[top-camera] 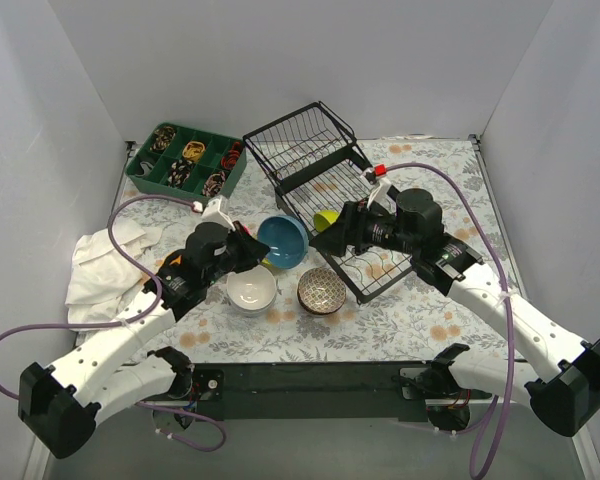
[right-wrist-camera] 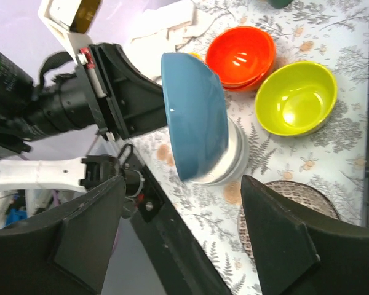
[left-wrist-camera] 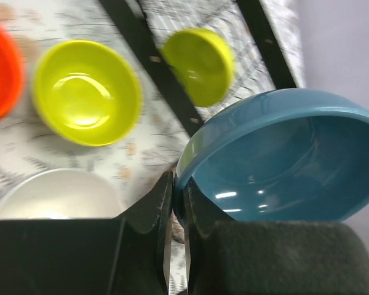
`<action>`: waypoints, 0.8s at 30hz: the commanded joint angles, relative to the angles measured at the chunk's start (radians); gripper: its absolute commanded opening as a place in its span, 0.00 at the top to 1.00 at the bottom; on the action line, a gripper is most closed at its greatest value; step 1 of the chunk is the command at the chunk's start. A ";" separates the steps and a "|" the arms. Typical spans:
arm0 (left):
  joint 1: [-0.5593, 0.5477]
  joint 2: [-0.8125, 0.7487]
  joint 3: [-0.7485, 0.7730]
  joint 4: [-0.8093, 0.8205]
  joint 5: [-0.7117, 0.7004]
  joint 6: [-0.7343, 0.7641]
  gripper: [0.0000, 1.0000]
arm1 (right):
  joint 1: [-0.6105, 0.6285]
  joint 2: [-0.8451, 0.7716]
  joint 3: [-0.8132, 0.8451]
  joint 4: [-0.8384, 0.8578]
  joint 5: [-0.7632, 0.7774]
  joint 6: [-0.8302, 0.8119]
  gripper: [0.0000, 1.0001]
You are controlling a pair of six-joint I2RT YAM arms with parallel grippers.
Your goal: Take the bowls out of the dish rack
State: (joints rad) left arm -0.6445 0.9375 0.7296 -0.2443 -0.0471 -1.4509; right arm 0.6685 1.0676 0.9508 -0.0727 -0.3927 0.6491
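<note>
We see the left gripper point(left-wrist-camera: 177, 184) pinching the rim of the round, glossy teal bowl point(top-camera: 282, 241) just left of the black wire dish rack point(top-camera: 305, 150). The bowl is tilted, its mouth facing up and away from the rack. The right gripper point(right-wrist-camera: 181, 187) hangs spread at the rack's near left edge.

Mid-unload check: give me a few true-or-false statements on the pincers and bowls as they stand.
1. The left pincer grips the blue bowl by its rim. True.
2. The right pincer holds a bowl. False: it is open and empty.
3. The blue bowl lies flat on the table. False: it is held tipped in the air.
4. An orange bowl sits on the table. True.
5. A lime bowl is in the dish rack. True.
</note>
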 commanded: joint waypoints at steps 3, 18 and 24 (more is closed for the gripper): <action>0.028 -0.057 0.094 -0.290 -0.302 0.008 1.00 | -0.001 -0.014 0.042 -0.113 0.080 -0.135 0.10; 0.496 0.021 0.148 -0.628 -0.289 -0.060 1.00 | -0.001 0.025 0.077 -0.259 0.170 -0.287 0.04; 0.609 0.070 0.107 -0.615 -0.272 -0.057 1.00 | -0.004 0.014 0.069 -0.303 0.173 -0.333 0.03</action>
State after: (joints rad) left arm -0.1001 0.9951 0.8459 -0.8623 -0.3313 -1.5009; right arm 0.6678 1.0950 0.9878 -0.3496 -0.2352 0.3733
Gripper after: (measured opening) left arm 0.065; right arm 0.964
